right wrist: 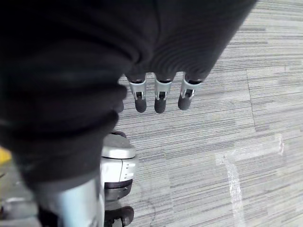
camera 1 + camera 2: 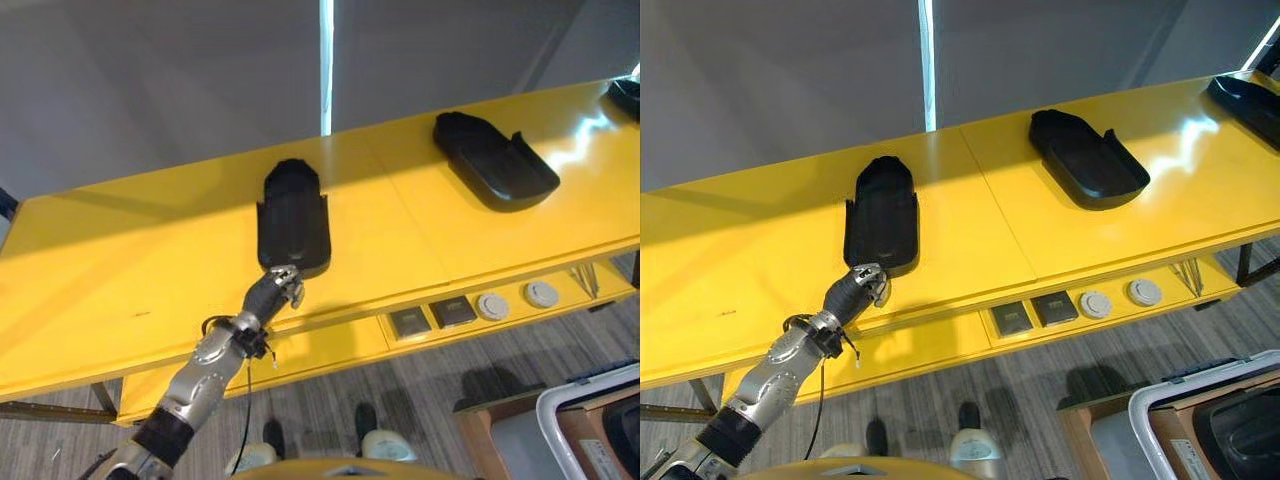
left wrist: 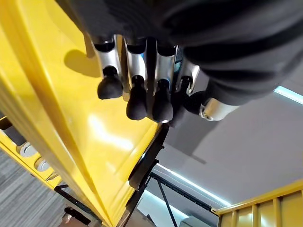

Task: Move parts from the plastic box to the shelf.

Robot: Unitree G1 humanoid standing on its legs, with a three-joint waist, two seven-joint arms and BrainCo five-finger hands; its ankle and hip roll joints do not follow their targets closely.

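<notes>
Right hand (image 1: 161, 97): hangs low over grey carpet floor (image 1: 246, 71); fingers straight-ish, relaxed, nothing in them; well away from the work.
Plastic box (image 2: 590, 420): lower right of left eye view, white rim, by a brown crate; one dark part (image 2: 1250, 425) seems to lie inside, can't tell how many.
Left hand (image 2: 279, 290): lower centre-left of frame, arm comes up from lower left; fingers curled in on themselves in wrist view, dark tips (image 3: 137, 101) bunched, holding nothing.
Near part (image 2: 293, 220): black tray-like moulding on the yellow shelf (image 2: 120, 270), centre of frame. Its near end is just beyond the left hand's fingertips, touching or a hair apart, can't tell which.
Key relation: near part lies straight ahead of the fingers, toward top of frame; long axis runs near-to-far, at a slant to the forearm. Left hand is much the nearer.
Far part (image 2: 493, 160): 2nd black moulding, upper right, long axis slanted toward lower right, well apart from the first.
Third part (image 2: 1248, 102): far right edge, upper corner, cut off.
Judgement: near part looks already set down; next fetch is back at the plastic box, lower right.
</notes>
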